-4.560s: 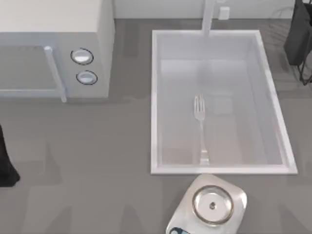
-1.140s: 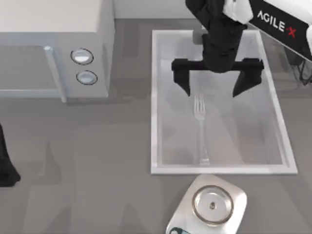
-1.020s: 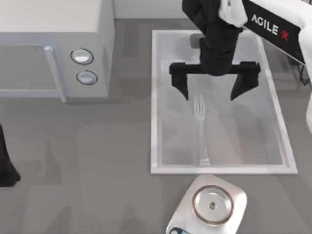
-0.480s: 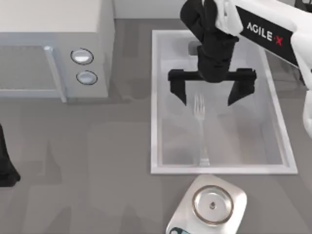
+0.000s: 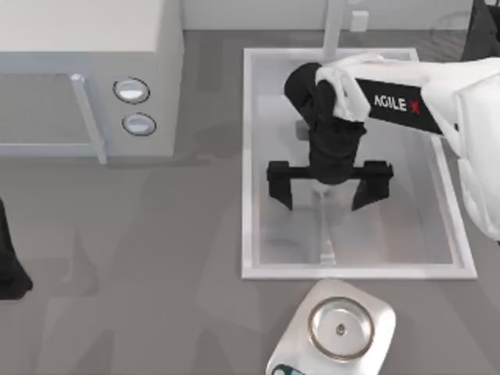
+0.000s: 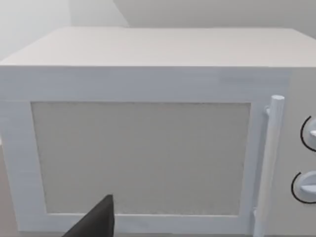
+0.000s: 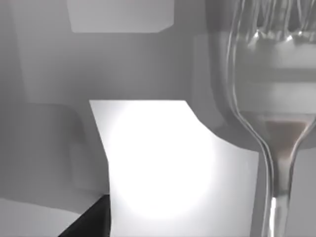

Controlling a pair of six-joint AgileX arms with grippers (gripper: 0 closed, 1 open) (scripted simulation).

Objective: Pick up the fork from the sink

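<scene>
Top view: the right gripper (image 5: 329, 186) hangs low inside the sink (image 5: 248, 164), its two black fingers (image 5: 280, 184) spread wide apart, one on each side of the fork (image 5: 323, 226). The fork lies flat on the basin floor near the middle, handle end toward the near rim; its tines are hidden under the wrist here, though the right wrist view shows the fork's (image 7: 269, 118) head and neck very close.

To do this step well, I judge the gripper should settle until the fingertips nearly meet the floor, keep the thin handle centred between them, and close squarely across its neck (a slim flat piece could easily skid or pivot if caught off-centre).

Count: one fork, one sink with one tap (image 5: 333, 27), one microwave (image 5: 86, 70) with two knobs, one scale (image 5: 337, 328). The left arm's gripper (image 6: 96, 223) is parked facing the microwave (image 6: 148, 133).
</scene>
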